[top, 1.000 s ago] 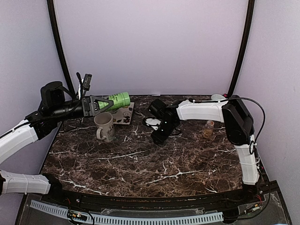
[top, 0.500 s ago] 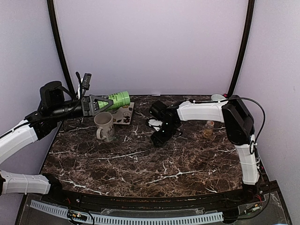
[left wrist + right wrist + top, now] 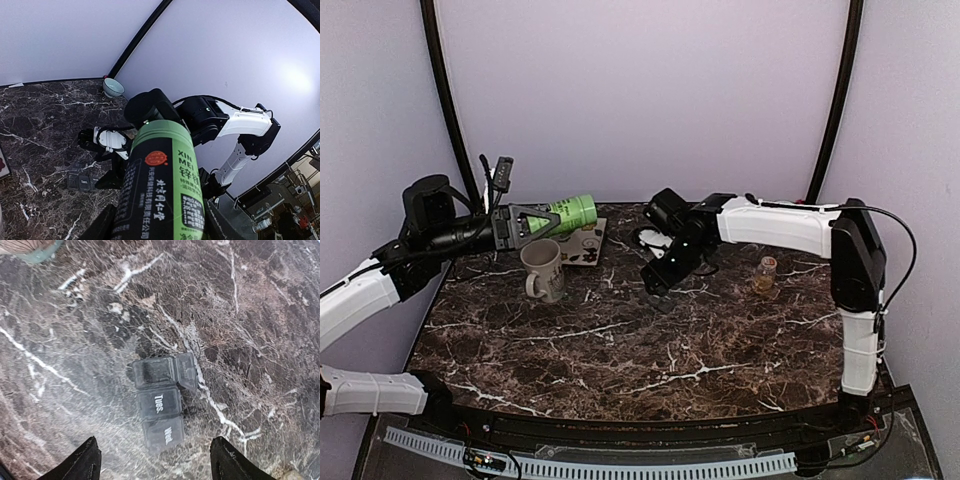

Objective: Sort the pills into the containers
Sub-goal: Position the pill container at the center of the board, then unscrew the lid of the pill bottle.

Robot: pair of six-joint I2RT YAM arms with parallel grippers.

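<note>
Hovering over the dark marble table point(image 3: 620, 340), your right gripper point(image 3: 156, 464) hangs with its jaws spread wide and nothing between them. Straight below it lies the pill container point(image 3: 159, 401), a dark grey strip of three joined compartments, flat on the stone toward the far middle of the table. Two of its lids, marked "Tues." and "Wed.", are down. The end compartment stands open with its lid flipped aside, and its inside is too dim to read.

On your left, the left gripper point(image 3: 542, 219) is clamped on a green can point(image 3: 575, 212), held off the table and lying roughly level above the far left corner. A white mug point(image 3: 542, 270) stands upright under it, just beside a patterned card point(image 3: 585, 243). A small jar point(image 3: 767, 272) with tan contents stands toward the right, well apart from the container. A pale teal bowl point(image 3: 113, 87) sits at the far edge.
</note>
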